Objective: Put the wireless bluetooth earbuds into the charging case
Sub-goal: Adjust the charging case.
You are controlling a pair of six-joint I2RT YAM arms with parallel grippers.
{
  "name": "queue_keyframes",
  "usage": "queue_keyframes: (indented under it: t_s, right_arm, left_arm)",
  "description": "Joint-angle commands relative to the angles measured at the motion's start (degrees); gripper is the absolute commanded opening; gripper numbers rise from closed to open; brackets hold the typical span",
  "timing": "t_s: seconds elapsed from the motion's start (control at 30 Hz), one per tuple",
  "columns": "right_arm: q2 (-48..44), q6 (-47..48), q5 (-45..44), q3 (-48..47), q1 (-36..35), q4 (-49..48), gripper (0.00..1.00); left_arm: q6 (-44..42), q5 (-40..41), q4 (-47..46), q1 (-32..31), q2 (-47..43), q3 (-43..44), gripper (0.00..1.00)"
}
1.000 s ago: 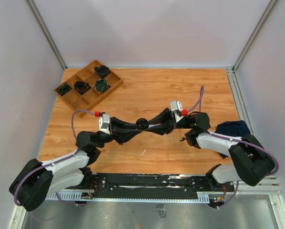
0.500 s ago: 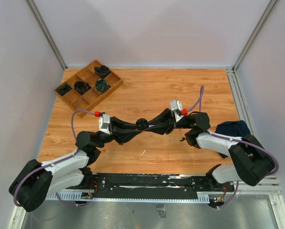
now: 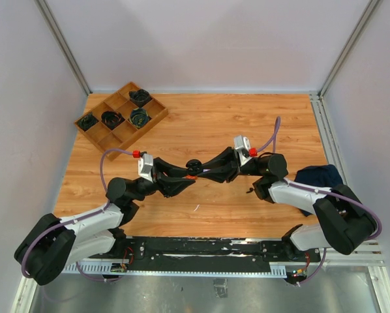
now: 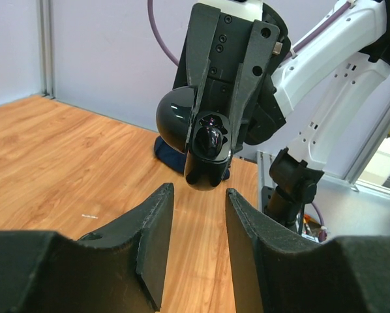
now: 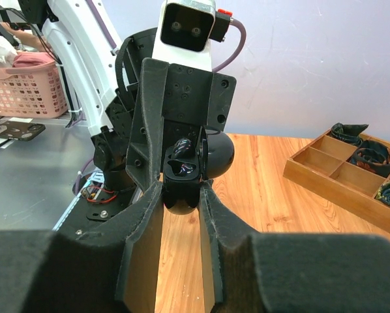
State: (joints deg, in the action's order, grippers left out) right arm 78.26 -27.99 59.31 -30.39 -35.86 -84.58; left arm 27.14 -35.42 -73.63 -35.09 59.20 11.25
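Above the desk (image 3: 247, 124), right hand (image 5: 180, 189) clamps the open charging case (image 4: 207, 163); left hand (image 4: 198, 192), fingers apart and empty, should line up squarely.

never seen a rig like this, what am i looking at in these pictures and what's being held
Two robot arms are bolted to a wooden table. One picture looks down from above; the other two come from cameras on each wrist, looking forward along that arm. The right gripper is clamped on an open black charging case. The left gripper faces it, open and seemingly empty. A wooden tray of rolled-up cloths sits at the far left; a dark cloth lies on the right.
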Motion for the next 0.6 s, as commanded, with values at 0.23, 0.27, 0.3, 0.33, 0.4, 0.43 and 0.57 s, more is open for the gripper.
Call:
queue_keyframes:
  t_s: [0.23,0.27,0.3,0.33,0.4,0.43,0.57]
  right_arm:
    - [-0.1,1.4,-0.2,-1.1,-2.2,-3.4,0.05]
    - [-0.1,1.4,-0.3,-1.0,-2.2,-3.2,0.05]
    - [-0.1,1.5,-0.3,-1.1,-2.3,-3.3,0.05]
    - [0.0,1.5,-0.2,-1.2,-2.3,-3.3,0.05]
    - [0.1,1.5,-0.2,-1.3,-2.5,-3.3,0.05]
    - [0.1,1.6,-0.3,-1.2,-2.5,-3.3,0.05]
    - [0.2,1.8,-0.2,-1.3,-2.7,-3.3,0.05]
  left_arm:
    - [2.5,-0.5,-6.5,0.2,2.1,1.8,0.43]
    - [2.6,-0.5,-6.8,0.2,2.2,1.9,0.43]
    - [2.8,-0.6,-6.9,0.2,2.3,2.0,0.43]
    - [2.9,-0.7,-7.1,0.2,2.5,2.1,0.43]
    - [3.1,-0.8,-7.4,0.2,2.8,2.1,0.43]
    - [3.2,-0.8,-7.5,0.2,2.9,2.2,0.42]
    - [3.7,-0.9,-8.3,0.2,3.5,2.1,0.38]
